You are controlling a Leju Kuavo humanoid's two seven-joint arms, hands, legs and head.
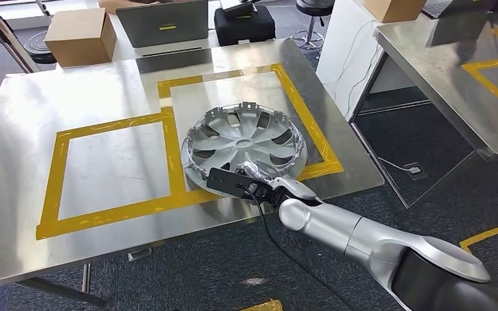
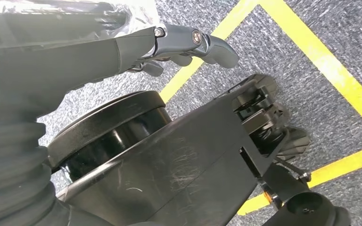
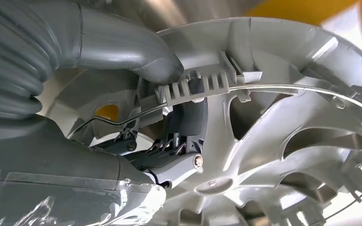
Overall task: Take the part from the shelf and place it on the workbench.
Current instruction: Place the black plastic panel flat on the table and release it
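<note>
Moved just above the steel desk (image 1: 26, 123), this silver wheel cover (image 1: 243, 144), hollow back side up with its clips and wire ring showing, mostly over the right-hand square of yellow tape (image 1: 168, 139) and crossing the tape at its near-left edge. Seemed brought there on purpose, the taped square reading as the drop zone for the part. Was gripped at its near rim by the right hand (image 1: 259, 184), reaching in from the lower right on a silver arm. In the right wrist view, thick grey thumb (image 3: 136, 52) pressed on the toothed outer rim of the cover (image 3: 273, 117) while darker fingers (image 3: 169, 155) curled underneath into a spoke opening, so a pinch across the rim, not yet let go. Probably held that way because the rim is the only thin edge a hand can close on. Looked like the middle of the placing step, with setting down, release and withdrawal left. Hung over grey carpet and yellow floor lines, the left hand (image 2: 188, 44), fingers bent inward around nothing. Farther back, a cardboard box (image 1: 81, 35) and a laptop (image 1: 162, 23) past the desk's far edge.
</note>
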